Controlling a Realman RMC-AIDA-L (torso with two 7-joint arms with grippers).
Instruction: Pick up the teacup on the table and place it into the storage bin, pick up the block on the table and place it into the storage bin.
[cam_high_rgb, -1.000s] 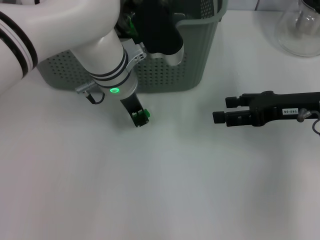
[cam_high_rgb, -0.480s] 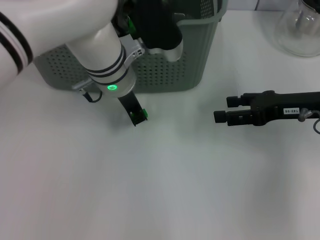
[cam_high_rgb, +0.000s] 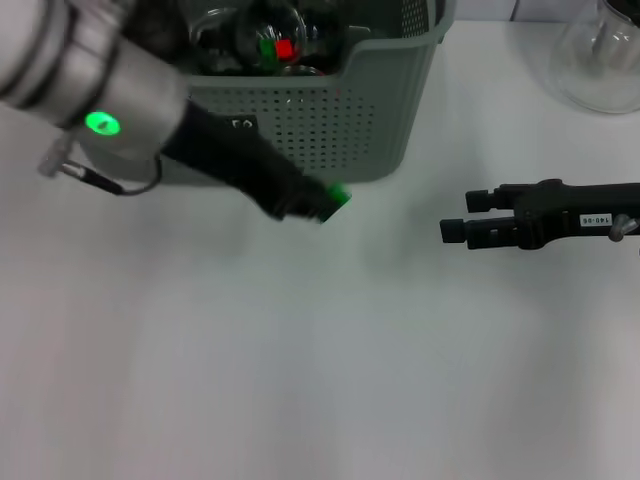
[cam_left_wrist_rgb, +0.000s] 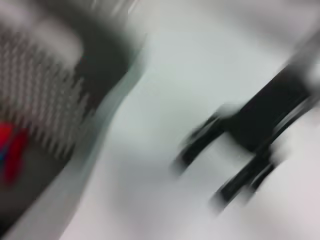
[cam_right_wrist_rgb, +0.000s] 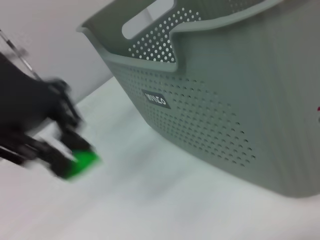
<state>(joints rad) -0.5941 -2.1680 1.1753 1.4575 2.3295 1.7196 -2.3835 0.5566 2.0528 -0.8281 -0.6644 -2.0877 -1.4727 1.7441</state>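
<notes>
Just behind and above my left gripper (cam_high_rgb: 325, 205) stands the storage bin (cam_high_rgb: 370, 110), its front wall close to the fingertips. The gripper is clenched on a small green block (cam_high_rgb: 338, 194), its long axis slanting toward the bin's near corner. My right gripper (cam_high_rgb: 452, 230) hangs well off to the side, and it is wide open. The white table (cam_high_rgb: 320, 380) is bare below. Glassware already sits in the bin.
</notes>
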